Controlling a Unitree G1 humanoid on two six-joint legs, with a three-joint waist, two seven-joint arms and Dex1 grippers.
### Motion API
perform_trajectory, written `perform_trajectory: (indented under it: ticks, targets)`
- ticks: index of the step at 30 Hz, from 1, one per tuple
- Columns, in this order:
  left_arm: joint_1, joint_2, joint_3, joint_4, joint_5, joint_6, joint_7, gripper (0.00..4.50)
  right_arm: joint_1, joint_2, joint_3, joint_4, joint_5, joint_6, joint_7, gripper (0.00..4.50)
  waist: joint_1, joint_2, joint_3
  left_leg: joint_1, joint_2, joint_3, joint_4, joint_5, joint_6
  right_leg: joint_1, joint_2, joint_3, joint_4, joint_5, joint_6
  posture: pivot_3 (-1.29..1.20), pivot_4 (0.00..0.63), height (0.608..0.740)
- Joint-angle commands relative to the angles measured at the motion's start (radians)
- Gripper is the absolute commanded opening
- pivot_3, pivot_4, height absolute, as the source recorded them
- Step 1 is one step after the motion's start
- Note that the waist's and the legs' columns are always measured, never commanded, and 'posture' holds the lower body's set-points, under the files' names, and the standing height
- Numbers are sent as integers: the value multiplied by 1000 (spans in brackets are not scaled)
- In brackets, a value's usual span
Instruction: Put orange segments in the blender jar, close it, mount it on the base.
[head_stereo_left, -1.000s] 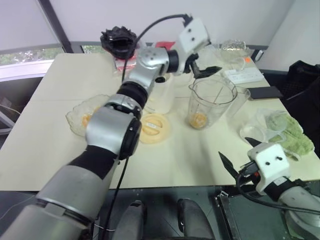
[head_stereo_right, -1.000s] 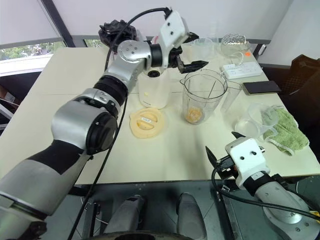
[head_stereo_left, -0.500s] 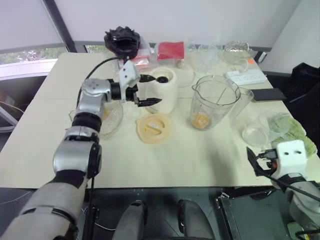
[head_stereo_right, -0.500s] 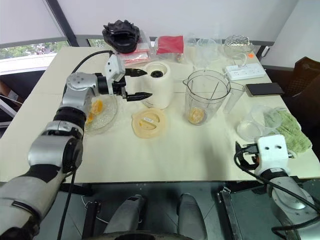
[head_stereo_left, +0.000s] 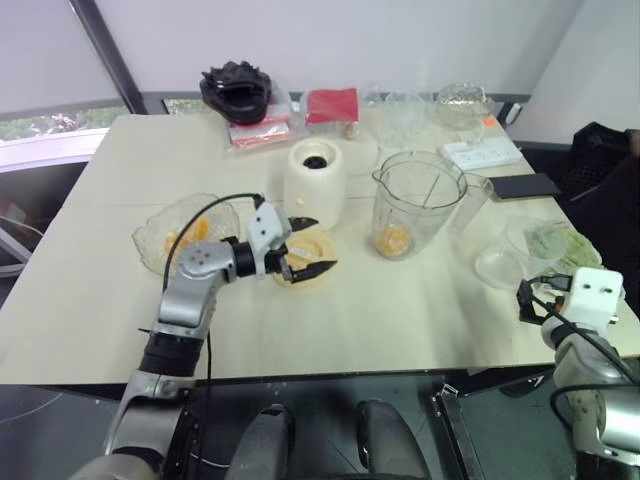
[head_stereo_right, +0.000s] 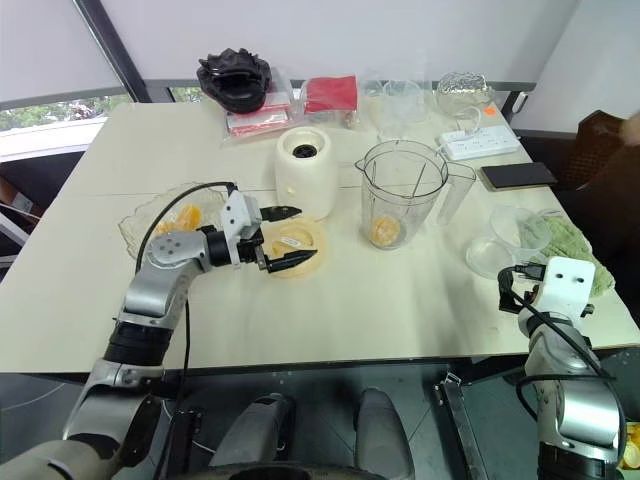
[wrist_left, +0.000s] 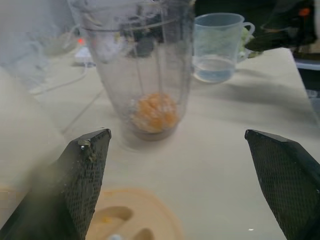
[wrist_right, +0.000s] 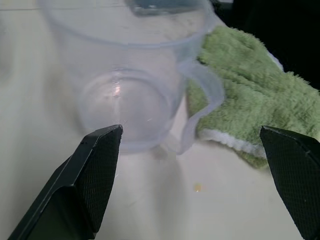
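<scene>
My left gripper (head_stereo_right: 283, 236) hangs well above the table with its two black fingers spread wide and nothing between them, right above the flat round cream lid (head_stereo_right: 293, 246). I judge that is the sensible place for it: the tall clear plastic blender jar with spout and side handle (head_stereo_right: 400, 192) already has glossy yellow-orange orange segments (wrist_left: 153, 112) lying at its bottom, so closing it would be the step in hand, and the lid is what I need for that. My right gripper (head_stereo_left: 527, 300) sits at the table's right edge, jaws likewise wide and empty, facing a smaller clear plastic cup (wrist_right: 127, 75) and a green cloth (wrist_right: 255, 90); it is kept well apart from the jar, out of the left arm's path.

More segments remain in the shallow cut-glass bowl (head_stereo_right: 143, 215), just beside my left arm. The cream-white rounded motor base (head_stereo_right: 304, 171) stands just behind the lid and left of the jar, black socket up, waiting for the jar. It is close enough that lifting the lid could brush it. A power strip (head_stereo_right: 481, 143) and a dark phone (head_stereo_right: 517, 175) lie beyond the jar.
</scene>
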Motion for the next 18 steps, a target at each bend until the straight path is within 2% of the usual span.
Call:
perform_trajectory:
  ticks: [1, 18]
  targets:
    - [-2, 26, -13, -54, -18, -7, 20, 4471, -26, -8, -27, 37, -40, -47, -4, 4500, 0, 0, 0, 0, 0, 0, 0, 0, 0, 0, 0, 0, 0, 0, 0, 0, 150, 740]
    - [-22, 88, -82, 16, 8, -132, 40, 4471, -118, 8, -106, 154, -63, -80, -39, 4500, -1, 1, 0, 1, 0, 0, 0, 0, 0, 1, 0, 0, -1, -2, -3, 0, 150, 740]
